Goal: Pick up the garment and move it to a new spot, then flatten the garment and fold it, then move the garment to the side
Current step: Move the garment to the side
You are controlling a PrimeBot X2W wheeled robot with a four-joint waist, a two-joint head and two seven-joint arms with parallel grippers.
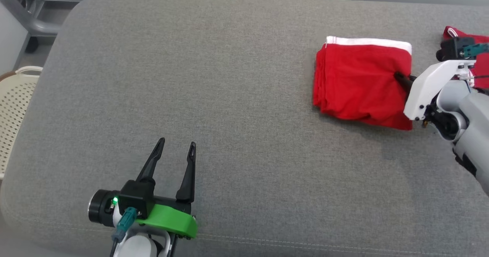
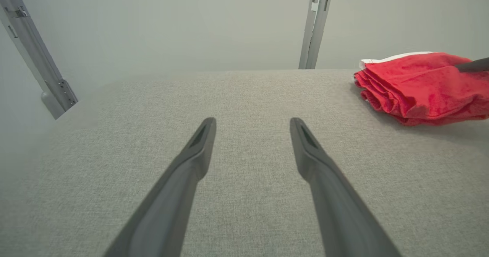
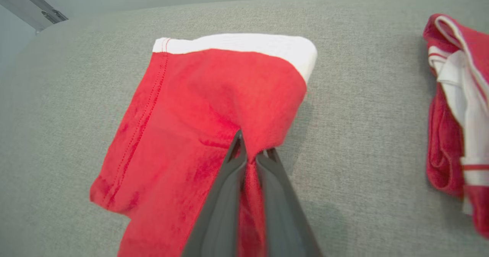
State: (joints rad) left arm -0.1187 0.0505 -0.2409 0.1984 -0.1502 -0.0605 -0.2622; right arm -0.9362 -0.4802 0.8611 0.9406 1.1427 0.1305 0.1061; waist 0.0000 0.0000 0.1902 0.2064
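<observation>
- Pinching folded red garment (image 1: 359, 81) at its right edge: right gripper (image 3: 253, 152), fingers closed on cloth.
- Left gripper (image 1: 178, 144) spread wide, holding nothing, above grey cushion (image 1: 229, 77).
- Garment lies on cushion's far right.

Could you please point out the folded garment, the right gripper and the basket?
folded garment (image 1: 355, 81): head view, middle of its red top layer.
right gripper (image 3: 252, 150): right wrist view, between its fingertips.
basket (image 1: 15, 104): head view, perforated wall.
</observation>
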